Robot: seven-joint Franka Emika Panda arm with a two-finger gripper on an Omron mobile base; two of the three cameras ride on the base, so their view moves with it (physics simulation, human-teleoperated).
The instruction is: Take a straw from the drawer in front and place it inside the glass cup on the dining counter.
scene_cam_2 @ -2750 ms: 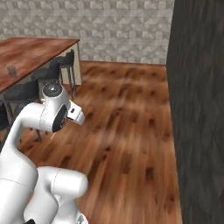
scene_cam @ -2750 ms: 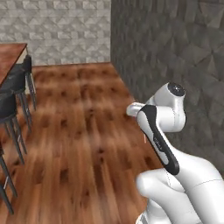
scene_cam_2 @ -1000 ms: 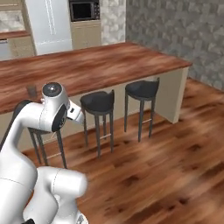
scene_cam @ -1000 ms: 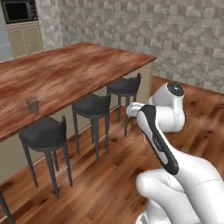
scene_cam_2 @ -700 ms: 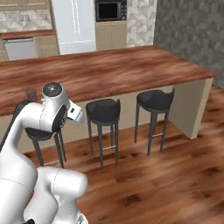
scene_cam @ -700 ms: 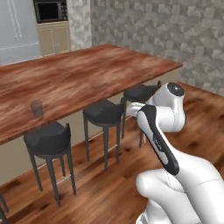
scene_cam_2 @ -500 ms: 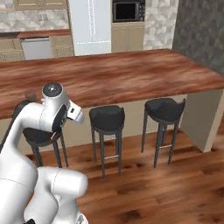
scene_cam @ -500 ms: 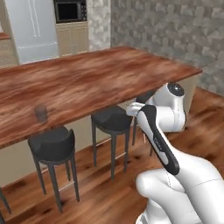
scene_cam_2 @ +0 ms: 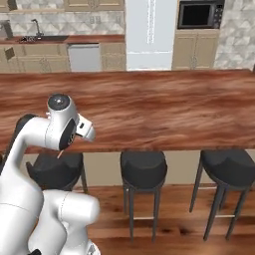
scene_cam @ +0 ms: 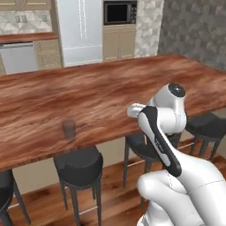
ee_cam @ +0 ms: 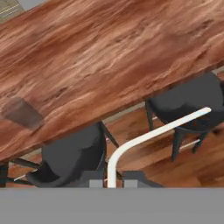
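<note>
Straw [ee_cam: 148, 136] in claw [ee_cam: 113, 177] — bend upward-right

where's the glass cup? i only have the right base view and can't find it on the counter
Observer: In the left base view the glass cup stands upright on the dining counter, close to its near edge, above a dark stool.
Operator: ok and do we have the straw
Observer: Yes. The hand view shows the straw rising from between the tips of the pincer, then bending off to one side.
Operator: anything in the cup yet
Observer: No. In the hand view the cup looks empty, and the straw is well apart from it.
</note>
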